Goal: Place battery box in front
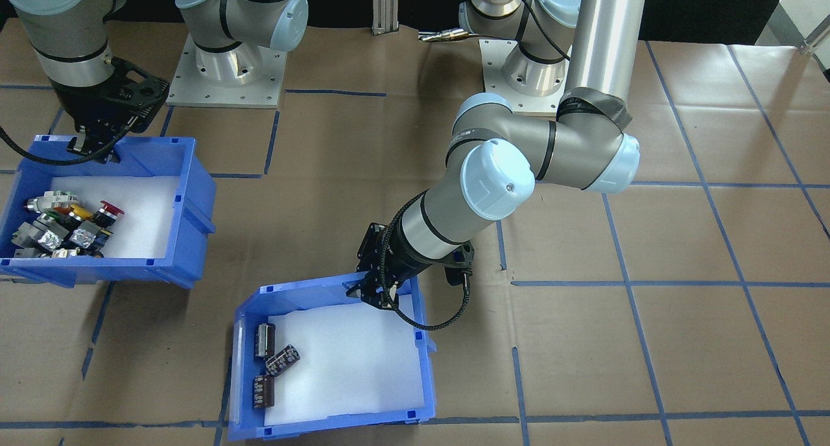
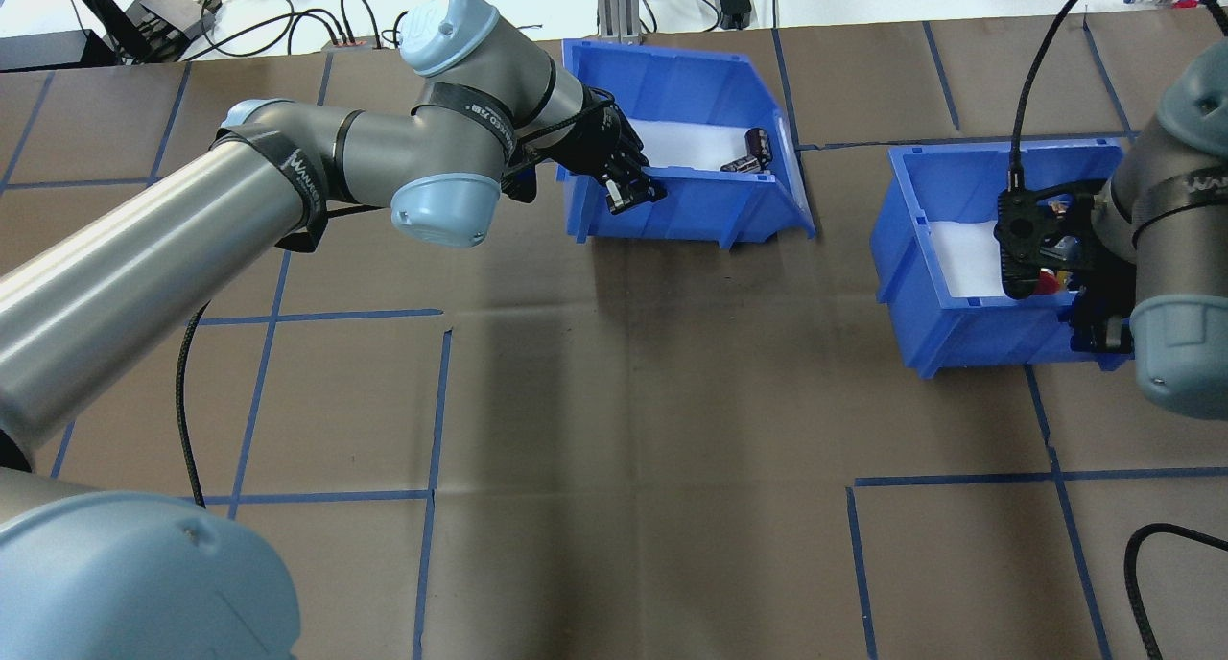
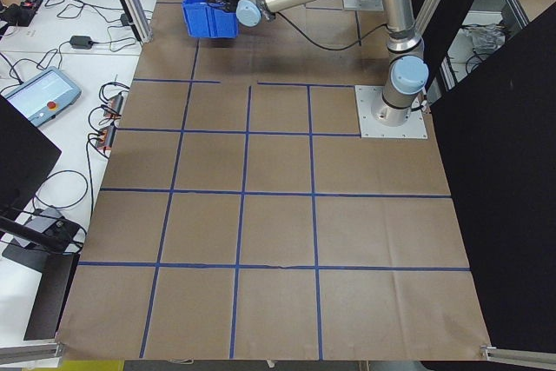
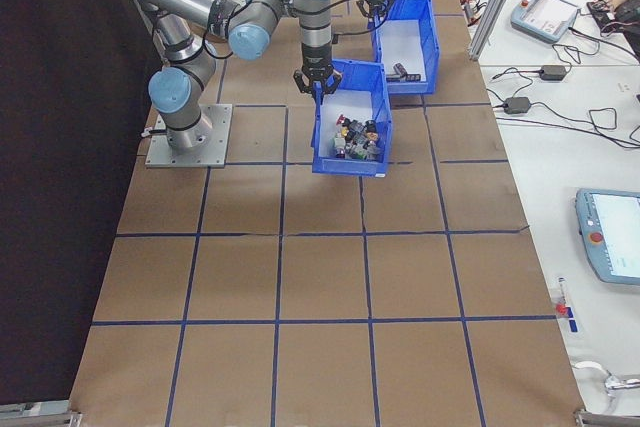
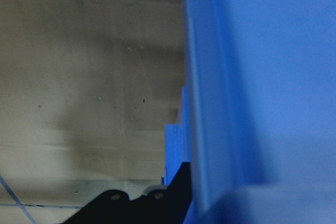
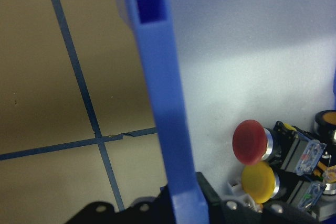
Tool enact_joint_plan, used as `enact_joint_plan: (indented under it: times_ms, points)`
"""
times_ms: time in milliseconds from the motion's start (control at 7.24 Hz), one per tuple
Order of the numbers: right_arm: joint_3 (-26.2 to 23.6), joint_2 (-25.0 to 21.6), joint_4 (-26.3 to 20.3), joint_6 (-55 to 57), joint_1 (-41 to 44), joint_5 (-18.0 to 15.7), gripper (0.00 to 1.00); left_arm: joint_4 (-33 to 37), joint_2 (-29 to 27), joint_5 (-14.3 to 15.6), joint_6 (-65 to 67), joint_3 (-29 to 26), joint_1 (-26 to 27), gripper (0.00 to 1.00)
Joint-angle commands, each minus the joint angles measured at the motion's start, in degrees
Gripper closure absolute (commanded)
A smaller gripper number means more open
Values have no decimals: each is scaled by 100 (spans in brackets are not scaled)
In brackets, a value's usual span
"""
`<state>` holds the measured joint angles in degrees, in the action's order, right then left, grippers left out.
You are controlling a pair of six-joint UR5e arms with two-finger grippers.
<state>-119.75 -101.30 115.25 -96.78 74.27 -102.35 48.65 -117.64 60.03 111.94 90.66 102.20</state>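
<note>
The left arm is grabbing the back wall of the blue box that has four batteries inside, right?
Not quite. The front-facing view shows three batteries in the battery box, not four. The rest holds: the left gripper sits at that box's back wall.

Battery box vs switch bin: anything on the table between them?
Nothing: the overhead view shows bare brown table between the battery box and the switch bin.
</note>
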Motion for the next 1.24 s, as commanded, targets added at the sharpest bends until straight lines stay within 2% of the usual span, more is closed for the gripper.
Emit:
enact_joint_plan:
  times_ms: [0,138,276,415,553,691,829,967,1106]
  points:
    - [-302,-257,6,-51,8,-22,100,-5,-5,462,-40,4,-25,10]
    - [-338,-303,6,-51,8,-30,100,21,126,544,-58,21,-43,6]
    - [-391,-529,-72,-51,8,-31,100,134,353,554,-145,48,-121,14]
    - [-391,-540,-73,-51,26,-31,100,605,669,562,-564,57,-244,16]
    - [-409,-558,-90,-25,26,-22,100,1184,1038,702,-864,-4,-349,14]
    - [-557,-680,-99,45,35,4,100,1712,1398,1208,-1711,30,-403,10]
    - [-846,-994,-73,141,44,57,100,2440,1602,1935,-3007,-13,-394,4]
    - [-936,-1232,-116,299,113,92,100,3126,1856,2099,-4464,56,-394,2]
    - [-936,-1261,-369,378,271,284,100,3585,2007,2135,-5401,-13,-455,1]
